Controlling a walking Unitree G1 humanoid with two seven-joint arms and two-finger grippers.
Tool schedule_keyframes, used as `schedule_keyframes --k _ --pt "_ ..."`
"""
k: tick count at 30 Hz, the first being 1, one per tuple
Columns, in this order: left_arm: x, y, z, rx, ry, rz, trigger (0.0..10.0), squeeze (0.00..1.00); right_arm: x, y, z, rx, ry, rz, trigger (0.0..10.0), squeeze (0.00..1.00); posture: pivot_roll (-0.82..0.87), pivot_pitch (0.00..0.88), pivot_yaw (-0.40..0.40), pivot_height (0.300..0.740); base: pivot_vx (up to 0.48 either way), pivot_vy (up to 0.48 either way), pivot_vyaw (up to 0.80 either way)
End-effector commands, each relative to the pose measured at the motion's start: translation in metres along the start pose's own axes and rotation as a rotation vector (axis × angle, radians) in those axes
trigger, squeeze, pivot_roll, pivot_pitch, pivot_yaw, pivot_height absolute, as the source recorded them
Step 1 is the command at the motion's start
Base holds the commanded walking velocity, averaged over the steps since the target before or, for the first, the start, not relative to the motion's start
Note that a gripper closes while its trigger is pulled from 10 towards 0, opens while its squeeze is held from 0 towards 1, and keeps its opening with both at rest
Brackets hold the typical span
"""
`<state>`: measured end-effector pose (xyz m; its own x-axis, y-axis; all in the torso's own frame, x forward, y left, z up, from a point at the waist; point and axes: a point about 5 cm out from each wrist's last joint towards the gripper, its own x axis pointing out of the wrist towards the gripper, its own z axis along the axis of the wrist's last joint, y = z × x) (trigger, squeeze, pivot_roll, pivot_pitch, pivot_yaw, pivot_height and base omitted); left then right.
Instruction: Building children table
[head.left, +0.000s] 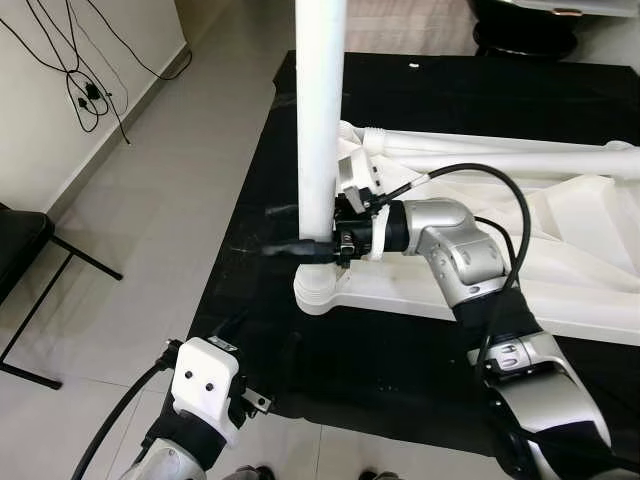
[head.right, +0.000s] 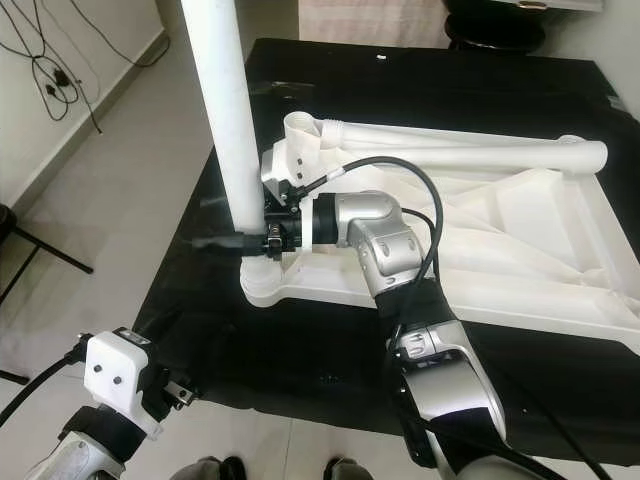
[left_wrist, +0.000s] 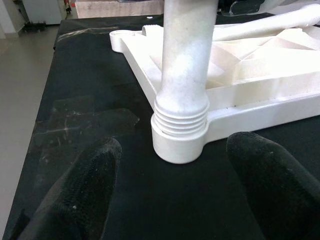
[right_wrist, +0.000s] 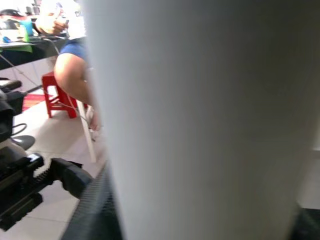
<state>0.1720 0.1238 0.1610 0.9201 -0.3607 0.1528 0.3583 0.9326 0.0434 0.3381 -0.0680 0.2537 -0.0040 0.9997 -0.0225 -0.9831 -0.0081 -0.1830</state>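
Item: white plastic children's tabletop, lying upside down on a black-covered table standing on the tiled floor.

Upright table leg: white tube, standing vertical in the corner socket of the tabletop nearest the robot's left; threaded end partly seated, several thread ridges still visible above the socket rim.

Second table leg: lying flat across the far side of the tabletop.

Right gripper: partway up the upright leg, well above the socket, black fingers pinching the tube from either side.

Left gripper: low and near the table's near edge, fingers spread apart, holding nothing, pointed toward the socket.

Surroundings: black cables against the wall at left; black chair at far left; a seated person and a red stool in the right wrist view.
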Motion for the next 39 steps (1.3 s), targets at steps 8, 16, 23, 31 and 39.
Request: schedule_keyframes --k 8,16,23,31,39 --pt "-0.001 -0.003 0.001 -0.001 -0.005 0.016 10.0 0.0 -0.007 0.007 -0.02 0.072 0.011 -0.181 0.0 0.0 0.07 0.211 -0.057 0.74 0.0 0.0 0.0" --pt "-0.015 0.002 0.005 0.051 0.024 0.075 10.0 0.0 -0.041 0.043 -0.073 0.129 0.265 -1.036 0.0 0.0 0.04 0.205 -0.039 0.74 0.0 0.0 0.0" --pt "-0.033 -0.008 0.01 -0.005 0.059 0.102 10.0 0.0 -0.039 0.036 -0.07 0.104 0.248 -1.019 0.0 0.0 0.04 0.19 -0.037 0.74 0.0 0.0 0.0" --pt "-0.037 -0.018 0.01 -0.039 0.076 0.078 10.0 0.0 -0.033 0.014 -0.051 0.076 0.178 -1.002 10.0 0.0 0.06 0.189 -0.032 0.74 0.0 0.0 0.0" --pt "-0.042 -0.028 0.017 -0.076 0.083 0.047 10.0 0.0 -0.022 -0.008 -0.03 0.027 0.115 -0.894 10.0 0.0 0.07 0.198 -0.038 0.74 0.0 0.0 0.0"
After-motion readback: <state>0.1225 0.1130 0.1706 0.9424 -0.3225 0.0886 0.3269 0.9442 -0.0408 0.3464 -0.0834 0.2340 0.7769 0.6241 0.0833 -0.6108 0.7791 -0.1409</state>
